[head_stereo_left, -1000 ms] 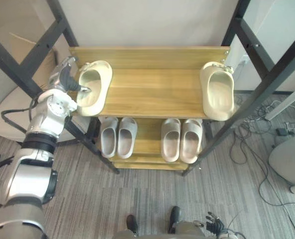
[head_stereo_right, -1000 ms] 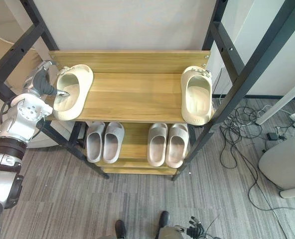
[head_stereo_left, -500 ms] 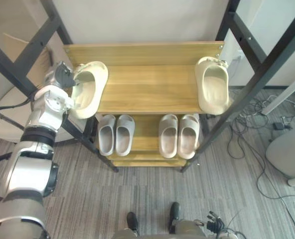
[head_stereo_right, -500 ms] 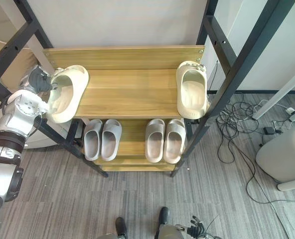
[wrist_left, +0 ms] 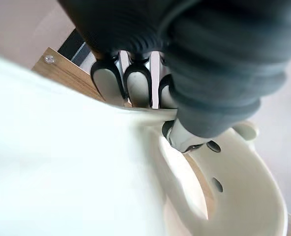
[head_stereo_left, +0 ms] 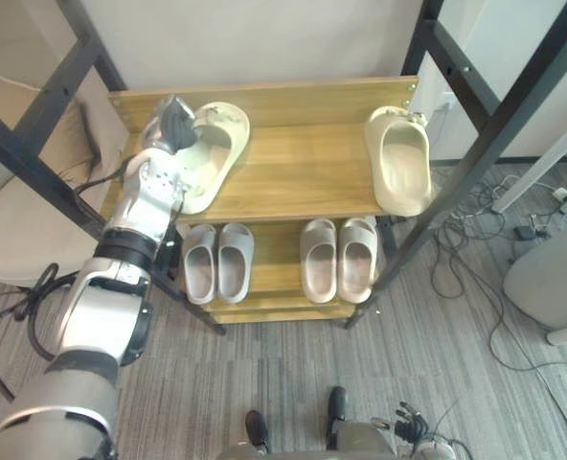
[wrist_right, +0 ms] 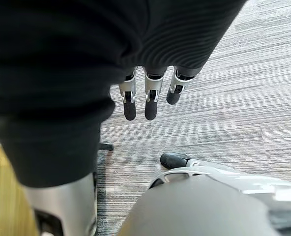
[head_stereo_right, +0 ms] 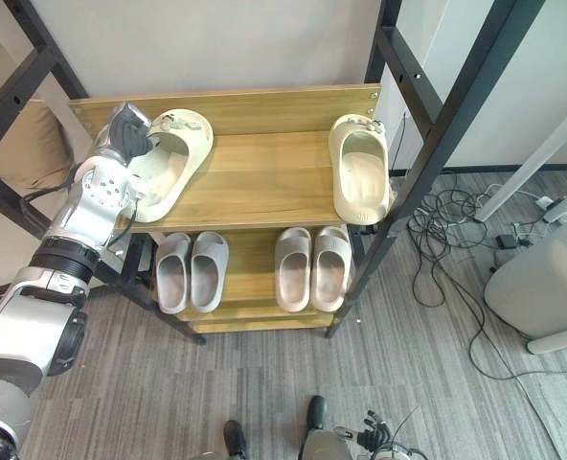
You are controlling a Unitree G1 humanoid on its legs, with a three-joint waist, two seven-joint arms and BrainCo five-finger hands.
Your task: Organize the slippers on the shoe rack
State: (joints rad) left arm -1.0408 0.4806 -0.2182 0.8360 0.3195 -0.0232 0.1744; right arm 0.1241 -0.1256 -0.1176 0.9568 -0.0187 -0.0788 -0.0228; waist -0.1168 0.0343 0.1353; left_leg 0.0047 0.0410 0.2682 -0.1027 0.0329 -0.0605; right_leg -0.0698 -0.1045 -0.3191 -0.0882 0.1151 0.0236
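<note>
Left hand (head_stereo_left: 172, 126) pinches rim of cream slipper (head_stereo_left: 215, 158), fingers (wrist_left: 106, 81) curled over it; shallow hold, slipper askew near shoe rack (head_stereo_left: 303, 168) end: may slip, fall.

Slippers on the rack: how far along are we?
Done: two grey pairs sit side by side on the lower shelf. In hand: left hand pinches the left cream slipper on the top shelf. Left: pairing it with the right cream slipper. Idle: right hand, open.

Left arm (head_stereo_left: 100, 316) silver-grey; wrist cover (wrist_left: 219, 64) dark, ribbed; fingers (wrist_left: 137, 82) seemingly dark-tipped.
</note>
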